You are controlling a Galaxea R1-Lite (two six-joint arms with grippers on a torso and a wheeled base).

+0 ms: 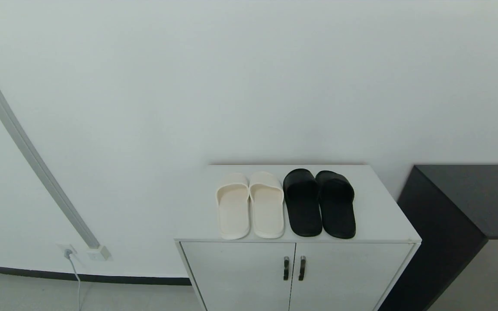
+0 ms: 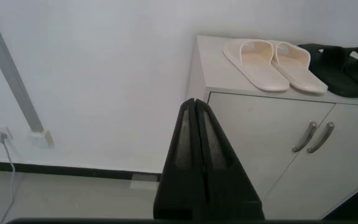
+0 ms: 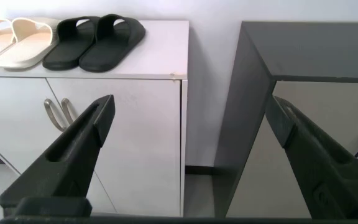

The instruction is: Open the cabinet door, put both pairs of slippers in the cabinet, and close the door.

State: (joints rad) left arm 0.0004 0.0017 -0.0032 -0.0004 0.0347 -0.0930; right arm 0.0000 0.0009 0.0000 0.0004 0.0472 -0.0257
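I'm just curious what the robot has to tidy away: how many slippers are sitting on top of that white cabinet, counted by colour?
cream slippers: 2
black slippers: 2
Total: 4 slippers, making 2 pairs

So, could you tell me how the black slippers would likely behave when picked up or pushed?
The black slippers look like thick moulded foam: probably light and slightly bendy. Their flat soles on the cabinet top suggest sliding, not rolling.
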